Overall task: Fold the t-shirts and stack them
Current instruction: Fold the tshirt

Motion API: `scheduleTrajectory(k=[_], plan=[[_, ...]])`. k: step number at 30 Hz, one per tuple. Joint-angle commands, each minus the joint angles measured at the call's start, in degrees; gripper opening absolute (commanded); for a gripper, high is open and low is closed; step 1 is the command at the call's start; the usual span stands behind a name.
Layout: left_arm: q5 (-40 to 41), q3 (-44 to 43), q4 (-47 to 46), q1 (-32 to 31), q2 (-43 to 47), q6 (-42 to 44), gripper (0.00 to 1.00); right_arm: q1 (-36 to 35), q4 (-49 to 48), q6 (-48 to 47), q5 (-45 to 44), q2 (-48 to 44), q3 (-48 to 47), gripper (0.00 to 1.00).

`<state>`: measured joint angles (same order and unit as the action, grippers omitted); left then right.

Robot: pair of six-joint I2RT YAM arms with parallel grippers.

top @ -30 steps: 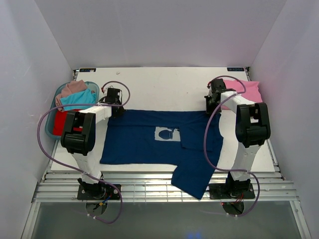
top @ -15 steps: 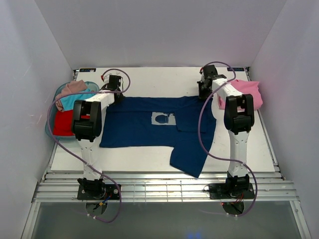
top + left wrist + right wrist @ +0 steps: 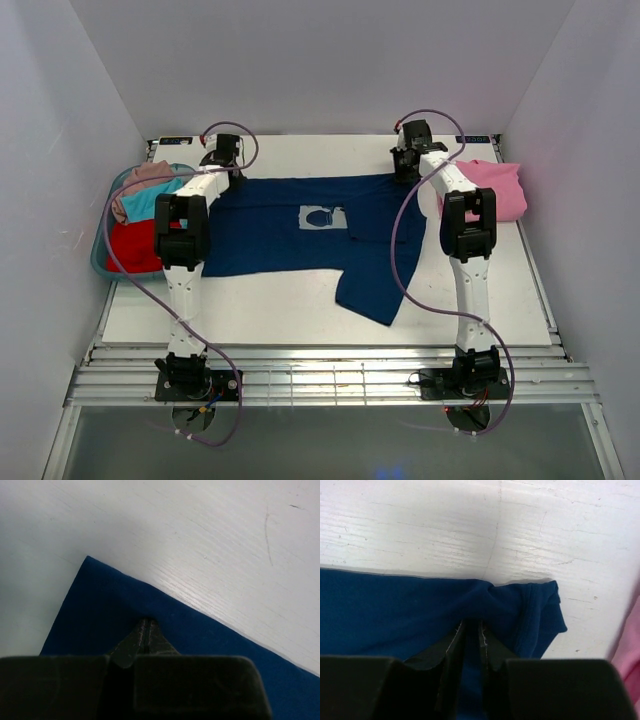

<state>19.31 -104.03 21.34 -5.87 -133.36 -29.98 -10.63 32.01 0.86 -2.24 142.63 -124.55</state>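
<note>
The navy t-shirt (image 3: 290, 235) with its pale square print (image 3: 318, 216) lies spread across the far half of the table, one part trailing toward the front right. My left gripper (image 3: 222, 170) is shut on the shirt's far left corner (image 3: 100, 610). My right gripper (image 3: 405, 170) is just opening at the shirt's far right corner, with cloth bunched between its fingers (image 3: 470, 630). The plain pink t-shirt (image 3: 495, 188) lies folded at the far right. The red (image 3: 130, 248), teal (image 3: 150, 200) and dusty-pink (image 3: 145, 176) tees sit in the basket.
A teal basket (image 3: 98, 262) stands at the table's left edge. The white table (image 3: 300, 310) ends at a slatted metal rail near the arm bases. White walls close in on the left, right and back.
Both grippers have moved toward the far edge, dragging the navy t-shirt with them. Its trailing part has come up from over the front rail onto the table.
</note>
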Motion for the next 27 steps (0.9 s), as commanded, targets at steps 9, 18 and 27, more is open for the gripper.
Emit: scheduleTrajectory(k=[9, 18, 27], plan=[[0.99, -7.8, -0.95, 0.42, 17.38, 9.41, 0.51, -3.41, -12.94, -8.15, -6.54, -30.46, 13.98, 0.45], [-1.89, 36.11, -2.0, 1.21, 40.35, 16.79, 0.5, -18.17, -6.26, -1.93, -11.02, -47.17, 36.99, 0.52], [-8.85, 49.27, 1.85, 2.0, 52.93, 13.11, 0.5, -26.09, -1.08, 16.62, -12.69, -66.67, 64.58, 0.51]])
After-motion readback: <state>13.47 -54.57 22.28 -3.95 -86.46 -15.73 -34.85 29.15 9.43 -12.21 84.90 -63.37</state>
